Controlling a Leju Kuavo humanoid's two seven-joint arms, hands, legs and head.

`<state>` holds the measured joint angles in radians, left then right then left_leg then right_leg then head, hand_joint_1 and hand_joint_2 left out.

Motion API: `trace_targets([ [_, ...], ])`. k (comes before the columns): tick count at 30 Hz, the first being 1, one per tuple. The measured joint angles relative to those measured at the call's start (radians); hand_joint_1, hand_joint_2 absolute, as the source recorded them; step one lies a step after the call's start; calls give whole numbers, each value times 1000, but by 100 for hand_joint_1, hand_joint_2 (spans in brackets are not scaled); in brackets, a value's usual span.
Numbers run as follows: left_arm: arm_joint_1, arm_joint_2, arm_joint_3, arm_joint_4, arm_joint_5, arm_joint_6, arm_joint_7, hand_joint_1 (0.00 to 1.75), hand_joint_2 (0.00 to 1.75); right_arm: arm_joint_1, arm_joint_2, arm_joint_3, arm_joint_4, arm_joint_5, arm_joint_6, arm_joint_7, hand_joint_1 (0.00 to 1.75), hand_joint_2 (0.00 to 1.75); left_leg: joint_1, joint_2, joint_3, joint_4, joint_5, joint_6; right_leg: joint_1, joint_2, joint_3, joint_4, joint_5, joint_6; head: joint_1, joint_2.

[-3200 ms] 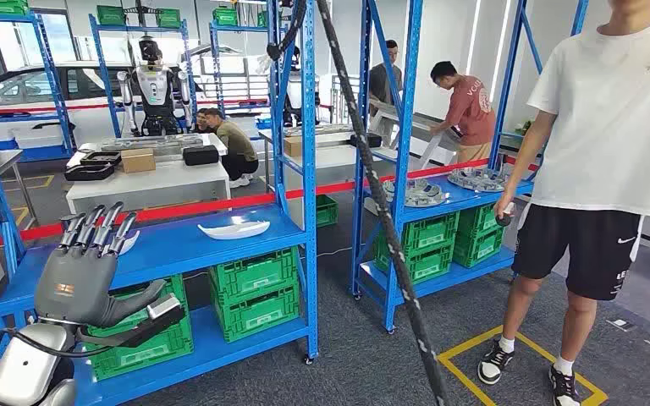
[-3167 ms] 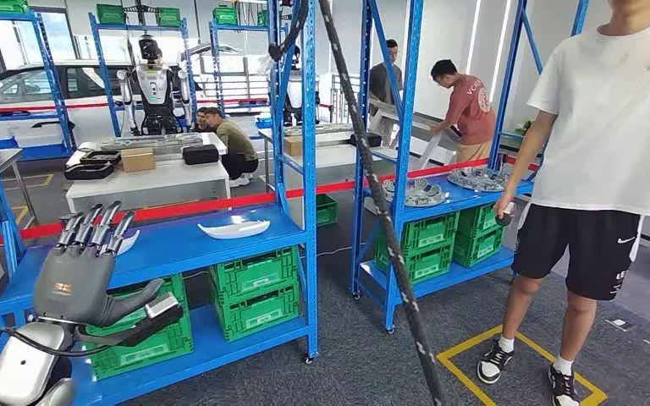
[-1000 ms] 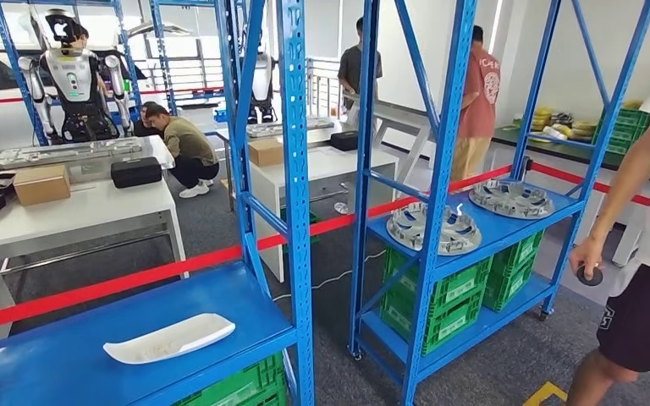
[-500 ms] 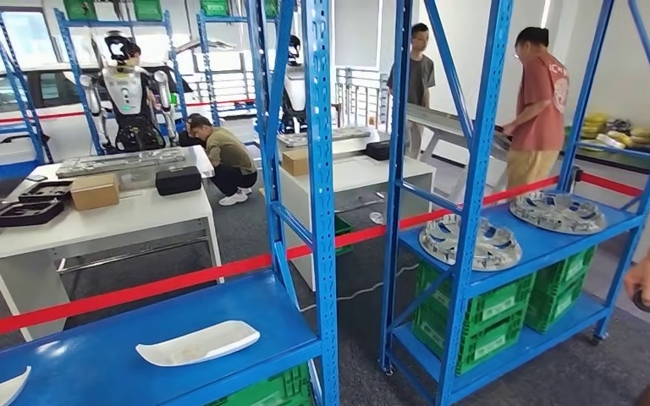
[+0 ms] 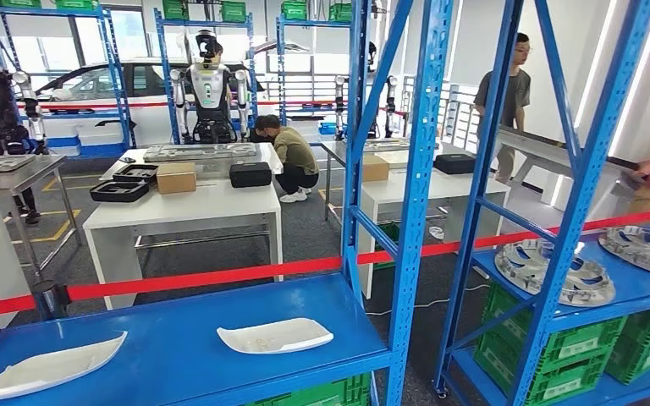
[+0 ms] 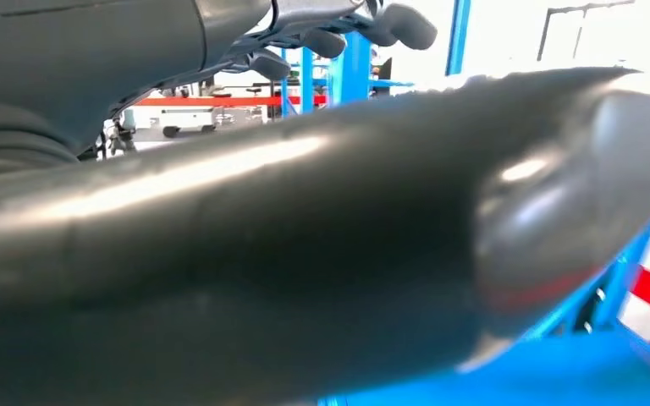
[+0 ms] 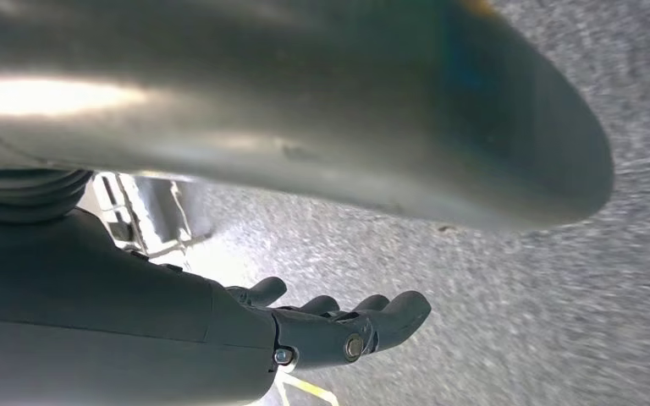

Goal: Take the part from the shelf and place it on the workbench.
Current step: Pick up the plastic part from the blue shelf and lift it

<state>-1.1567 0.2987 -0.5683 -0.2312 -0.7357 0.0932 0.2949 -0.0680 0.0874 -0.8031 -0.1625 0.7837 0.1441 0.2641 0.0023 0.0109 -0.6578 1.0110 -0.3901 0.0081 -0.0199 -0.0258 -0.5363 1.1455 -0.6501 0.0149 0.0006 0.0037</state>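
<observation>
While both my left hand [image 6: 338, 34] and right hand [image 7: 338, 326] hang loosely spread and hold nothing, the white curved part [image 5: 274, 335] lies on the blue shelf [image 5: 169, 338]. It looks light, stiff and slick; I'd grip its long edges.

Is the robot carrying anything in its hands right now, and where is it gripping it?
Nothing is held. The left hand and right hand show bare fingers; both white parts lie on the blue shelf.

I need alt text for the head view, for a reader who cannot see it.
Two white curved parts lie on a blue shelf close below the camera. Beyond a red barrier tape stand white workbenches, humanoid robots and several people.
</observation>
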Motion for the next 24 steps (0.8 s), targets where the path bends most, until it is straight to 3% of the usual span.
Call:
trace_targets([
  [2,2,-16,1,0,0,-11,-17,0,0,2,0,-6,0,-7,-11,-2,0,0,-3,-18,0,1,-2,7,3,22,-85,140,-42,-2,2,0],
  [3,4,-22,1,0,-1,-18,-27,0,0,3,0,-11,0,-9,-15,-2,0,0,-4,-28,1,3,-3,8,5,24,-113,172,-37,-4,2,0],
  [4,5,-27,1,0,-3,-23,-38,0,0,3,0,-15,0,-9,-19,-2,0,0,-6,-36,1,5,-4,8,7,25,-123,162,-11,-7,3,0],
  [6,5,-33,1,-2,-6,-32,-58,0,0,2,0,-20,0,-8,-25,-2,0,0,-7,-47,2,13,-8,5,9,26,-91,43,76,-16,4,0],
  [8,4,-37,4,-4,-6,-45,-84,0,0,1,0,-22,0,-4,-31,-4,0,0,-11,-52,-1,23,-13,-2,10,28,-56,-66,130,-24,4,0],
  [12,4,-38,11,-6,-4,-63,-145,0,0,0,0,-24,0,2,-35,1,0,0,-18,-52,-2,21,-16,8,11,30,-50,-93,139,-29,1,0],
  [18,4,-54,14,-15,-27,-66,-233,0,0,0,1,-25,0,10,-35,2,0,0,-18,-48,5,12,-8,-4,10,33,-50,-94,141,-36,-1,0],
  [24,4,-83,14,-25,-52,-61,-285,0,0,-1,2,-31,0,9,-37,2,0,0,-23,-48,4,17,-16,5,5,33,-46,-96,139,-31,-3,0],
])
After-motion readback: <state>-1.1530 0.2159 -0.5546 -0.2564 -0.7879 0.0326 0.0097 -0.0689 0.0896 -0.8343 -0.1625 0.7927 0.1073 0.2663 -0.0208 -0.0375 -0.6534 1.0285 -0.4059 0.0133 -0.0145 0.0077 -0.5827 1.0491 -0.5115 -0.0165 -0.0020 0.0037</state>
